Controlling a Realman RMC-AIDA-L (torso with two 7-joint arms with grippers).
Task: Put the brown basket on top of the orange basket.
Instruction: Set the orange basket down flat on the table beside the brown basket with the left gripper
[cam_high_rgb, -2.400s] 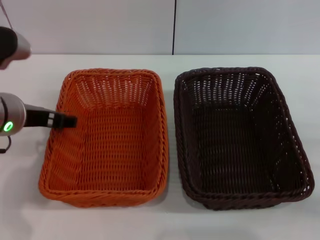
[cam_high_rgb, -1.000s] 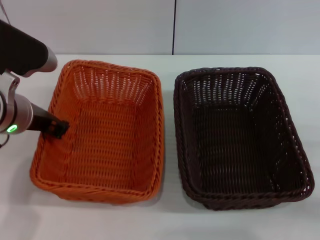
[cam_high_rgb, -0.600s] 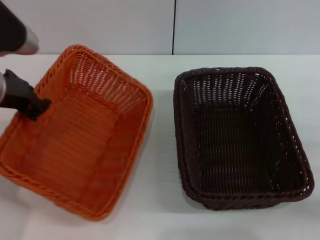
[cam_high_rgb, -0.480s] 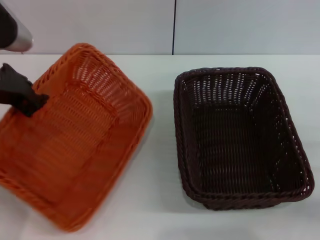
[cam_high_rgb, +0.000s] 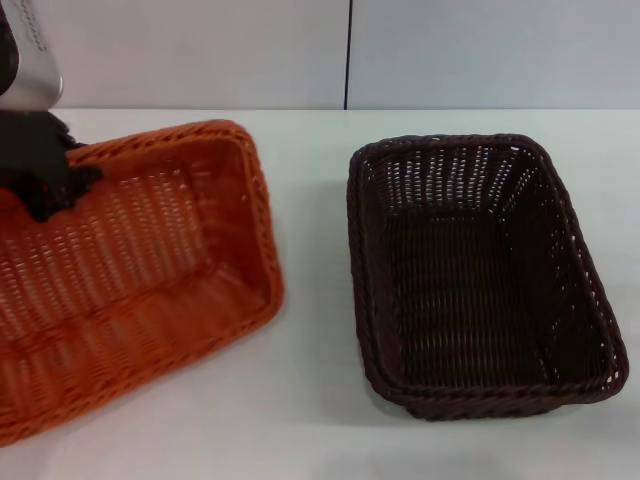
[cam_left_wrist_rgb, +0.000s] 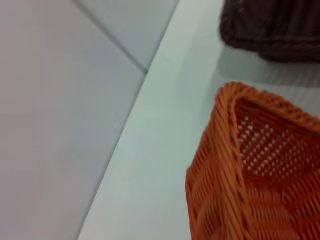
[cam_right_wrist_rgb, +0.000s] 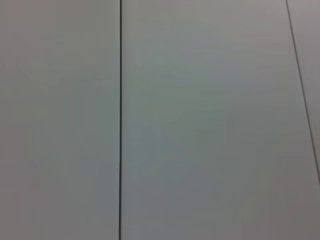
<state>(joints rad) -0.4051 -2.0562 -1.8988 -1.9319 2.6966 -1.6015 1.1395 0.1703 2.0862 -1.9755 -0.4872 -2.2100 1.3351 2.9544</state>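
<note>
1 gripper, the left gripper, is clamped on the tilted orange basket's rim, the brown basket well apart to its right.

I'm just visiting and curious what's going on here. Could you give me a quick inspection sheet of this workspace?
Surface: white table, bare between the baskets.
Job's things: orange basket tilted and lifted on the robot's left; brown basket flat on the table to its right, apart from it, not stacked.
Clutter: nothing seen.
End effectors: left end effector at the orange basket's rim, apparently holding it; right one not in view.
Cables: nothing seen.
Surroundings: pale wall panels behind the table.
</note>
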